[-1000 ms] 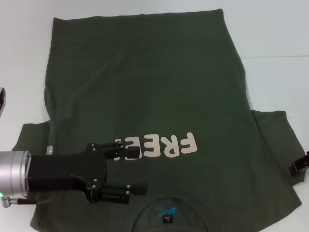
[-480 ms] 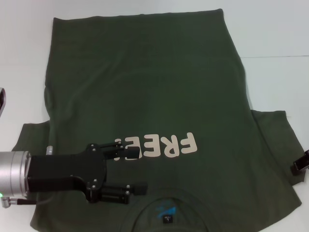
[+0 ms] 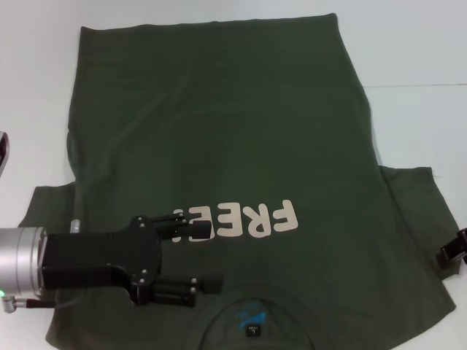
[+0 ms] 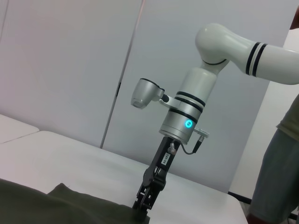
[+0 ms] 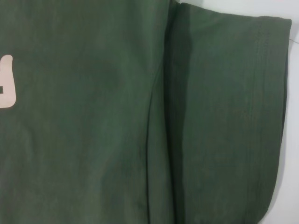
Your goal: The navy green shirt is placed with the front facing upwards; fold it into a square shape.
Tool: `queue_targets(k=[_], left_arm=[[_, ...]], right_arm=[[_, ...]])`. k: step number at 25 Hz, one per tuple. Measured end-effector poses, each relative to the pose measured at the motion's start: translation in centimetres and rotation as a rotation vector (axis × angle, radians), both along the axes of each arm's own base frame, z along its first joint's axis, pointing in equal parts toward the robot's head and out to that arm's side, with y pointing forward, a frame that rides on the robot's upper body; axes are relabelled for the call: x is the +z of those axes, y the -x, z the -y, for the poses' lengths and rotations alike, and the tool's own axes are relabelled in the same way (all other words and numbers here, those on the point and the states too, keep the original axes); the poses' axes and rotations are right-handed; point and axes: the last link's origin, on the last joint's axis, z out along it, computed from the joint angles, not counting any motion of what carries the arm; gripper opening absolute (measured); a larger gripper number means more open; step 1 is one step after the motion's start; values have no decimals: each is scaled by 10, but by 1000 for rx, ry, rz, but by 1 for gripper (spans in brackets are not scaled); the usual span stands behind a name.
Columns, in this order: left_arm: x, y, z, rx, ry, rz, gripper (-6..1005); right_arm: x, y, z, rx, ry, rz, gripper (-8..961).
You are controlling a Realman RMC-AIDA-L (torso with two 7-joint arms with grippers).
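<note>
Your left claw [image 3: 213,257] sits spread over the navy green shirt [image 3: 219,138] near its collar, one finger above the "FREE" lettering. Your right claw [image 3: 454,251] is at the right sleeve edge; whether it pinches, you cannot tell. The shirt lies flat, front up, on the white desk [image 3: 416,44].

Smooth white tabletop [image 3: 416,51] underneath; plain pale grey panelled wall [image 4: 70,65] behind, evenly lit.

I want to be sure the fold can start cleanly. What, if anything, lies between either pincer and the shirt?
Nothing visible. The left pincer hangs directly over the navy green shirt near the collar, and the right pincer sits at the right sleeve's edge.
</note>
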Motion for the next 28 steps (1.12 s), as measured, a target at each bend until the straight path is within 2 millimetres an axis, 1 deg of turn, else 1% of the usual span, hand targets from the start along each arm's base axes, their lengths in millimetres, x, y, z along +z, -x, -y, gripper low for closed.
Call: queue_targets(k=[5,11,16,21,22,24,28], left_arm=[[0,0,0,-1,0,0,903],[0,0,0,0,0,0,904],[0,1,-1,6,-6,-5,904],[0,0,-2,4,-7,-6,904],[0,0,-2,4,-7,-6,903],[0,0,-2,4,-7,-6,903],[-1,0,-1,5,-6,-5,903]], right_arm=[[-3,-1,0,4,6,14,519],[-2,-2,-2,13,0,28,403],[-2,-4,-2,15,-10,34,172],[-1,-4,-4,25,-18,38,48],[2,-5,-4,29,-23,44,23],[5,-7,-5,28,-30,51,23],[28,-22,-7,21,-101,100,24]])
